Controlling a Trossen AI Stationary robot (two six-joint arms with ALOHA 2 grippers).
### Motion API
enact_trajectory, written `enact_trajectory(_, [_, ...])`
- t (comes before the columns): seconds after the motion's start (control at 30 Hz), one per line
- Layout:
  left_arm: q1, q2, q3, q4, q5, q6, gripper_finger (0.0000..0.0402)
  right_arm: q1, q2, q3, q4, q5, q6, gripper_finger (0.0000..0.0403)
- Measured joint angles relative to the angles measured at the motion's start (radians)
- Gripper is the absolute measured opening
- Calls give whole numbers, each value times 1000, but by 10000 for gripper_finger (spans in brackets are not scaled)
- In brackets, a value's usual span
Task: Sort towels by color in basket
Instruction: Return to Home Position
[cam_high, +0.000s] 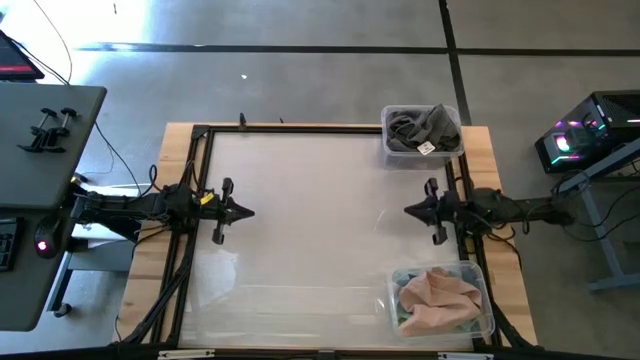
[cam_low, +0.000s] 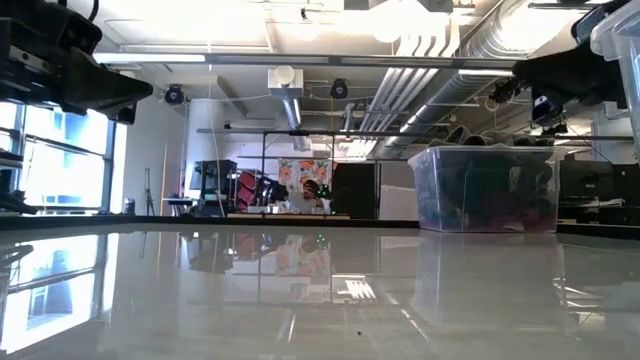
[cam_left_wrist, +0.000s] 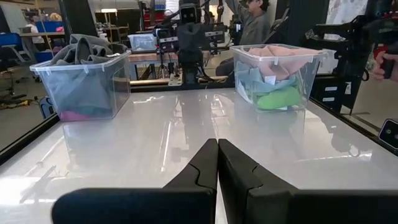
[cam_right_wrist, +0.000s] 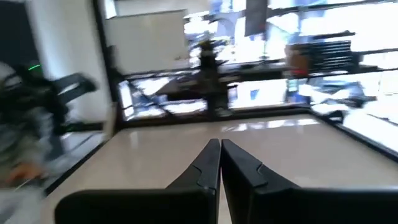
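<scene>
- High view: the left gripper hung at the table's left edge and the right gripper at its right edge. Dark grey towels filled a clear bin in the top right corner. Peach-pink towels filled a second bin in the bottom right corner.
- Low view: the grey-towel bin stood across the table.
- Left wrist view: the left fingers were pressed together, with both bins well ahead of them.
- Right wrist view: the right fingers were pressed together over the table.
</scene>
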Motion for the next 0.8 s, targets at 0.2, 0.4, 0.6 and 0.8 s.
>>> enact_trajectory(0.2, [0,0,0,0,-6,0,0,-23,0,0,21,47,27,9])
enact_trajectory(0.4, [0,0,0,0,-8,0,0,-24,8,0,-49,38,-13,9])
enact_trajectory(0.6, [0,0,0,0,-8,0,0,-24,12,0,-53,33,-18,9])
enact_trajectory(0.8, [0,0,0,0,-8,0,0,-24,12,0,-53,32,-25,9])
